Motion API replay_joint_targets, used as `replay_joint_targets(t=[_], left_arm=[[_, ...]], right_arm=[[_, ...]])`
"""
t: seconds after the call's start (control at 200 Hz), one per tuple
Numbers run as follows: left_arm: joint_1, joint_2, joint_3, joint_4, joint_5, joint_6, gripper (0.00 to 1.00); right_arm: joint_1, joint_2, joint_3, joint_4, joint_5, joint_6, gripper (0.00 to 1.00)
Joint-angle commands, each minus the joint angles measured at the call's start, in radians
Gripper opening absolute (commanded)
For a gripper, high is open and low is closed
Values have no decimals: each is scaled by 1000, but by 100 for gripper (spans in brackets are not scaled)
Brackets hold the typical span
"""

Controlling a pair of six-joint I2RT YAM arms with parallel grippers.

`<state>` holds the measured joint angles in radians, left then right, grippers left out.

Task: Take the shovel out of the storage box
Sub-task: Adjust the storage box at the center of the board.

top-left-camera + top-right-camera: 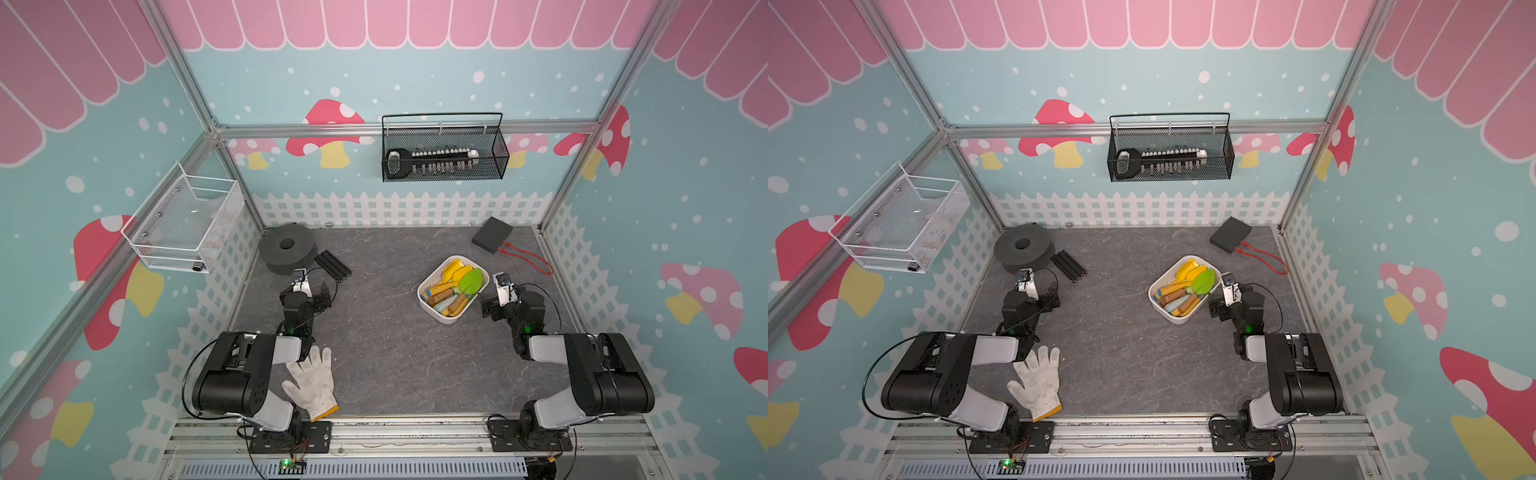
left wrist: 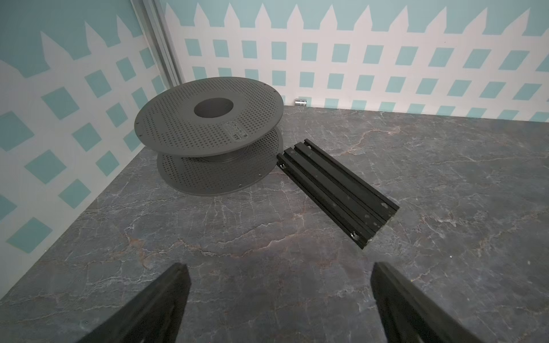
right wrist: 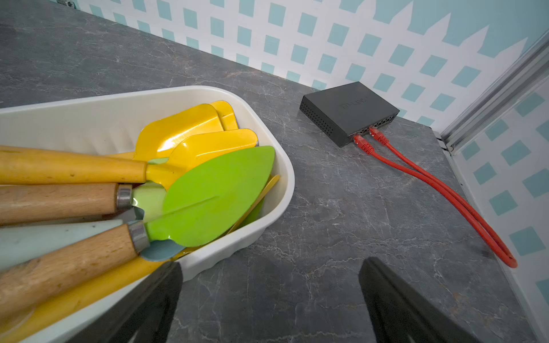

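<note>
Storage box: the white tub [image 1: 447, 320] is set on the grey marbled table [image 1: 395, 357], right of centre and at a slant; it is also seen in the right wrist view [image 3: 285, 178].
Contents: several toy shovels are piled inside, handles laid toward the near-left end and blades toward the far-right end.
Green shovel: the leaf-shaped blade [image 3: 214, 193] is laid on top of the pile, joined by a metal collar to a wooden handle; it is seen in both top views [image 1: 471, 279].
Yellow shovels: their blades [image 3: 181, 130] are stacked beneath and beyond the green one, against the tub's far end.
Right gripper: it [image 3: 271, 264] is held just beside the tub's near-right side, jaws spread wide, and nothing is gripped. One finger is seen against the rim; contact cannot be told.
Left gripper: it [image 2: 279, 267] is held over bare table on the left side, jaws spread wide, and nothing is gripped.
Spool: a grey perforated reel [image 2: 208, 130] is placed in the far-left corner.
Rail: a black slotted bar [image 2: 335, 190] is laid just right of the spool.
Switch: a black box [image 3: 347, 110] is set in the far-right corner, and a looped red cable [image 3: 445, 193] is plugged into it.
Glove: a white work glove [image 1: 313, 382] is laid near the left arm's base.
Baskets: a black wire-mesh basket [image 1: 444, 153] is hung on the far wall and a white one [image 1: 183, 224] on the left wall.
</note>
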<state>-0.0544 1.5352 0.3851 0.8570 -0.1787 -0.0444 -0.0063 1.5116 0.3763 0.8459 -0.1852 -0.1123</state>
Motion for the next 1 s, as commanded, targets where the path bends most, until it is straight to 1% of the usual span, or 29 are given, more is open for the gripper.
replay_joint_targets(t=[0.0,0.42,0.49,0.52,0.575,0.68,0.74,0.77,0.901,0.996], left_arm=[[5,-3,14,3,10,11,99],[12,-3,20,-6,19,5,99],[12,-9,14,7,15,9,99],[11,-29,15,-15,4,2,99],[11,-82,23,-78,-31,-14,99],[1,-167,41,-175,-95,-22,99],[-28,-211,57,-223,-135,-6,99],[-50,-239,60,-236,-184,6,99],[-134,-382,59,-253,-217,6,98],[-174,-437,117,-376,-168,-30,98]], right_arm=[[6,7,6,18,-26,-7,99],[5,7,7,14,-18,-2,99],[6,7,4,25,-11,-2,92],[9,-4,5,22,5,1,89],[17,-59,18,-50,48,11,87],[40,-216,77,-286,153,35,84],[43,-300,110,-416,219,130,83],[43,-336,125,-478,240,183,82],[45,-448,184,-704,226,310,77],[47,-480,229,-854,202,414,73]])
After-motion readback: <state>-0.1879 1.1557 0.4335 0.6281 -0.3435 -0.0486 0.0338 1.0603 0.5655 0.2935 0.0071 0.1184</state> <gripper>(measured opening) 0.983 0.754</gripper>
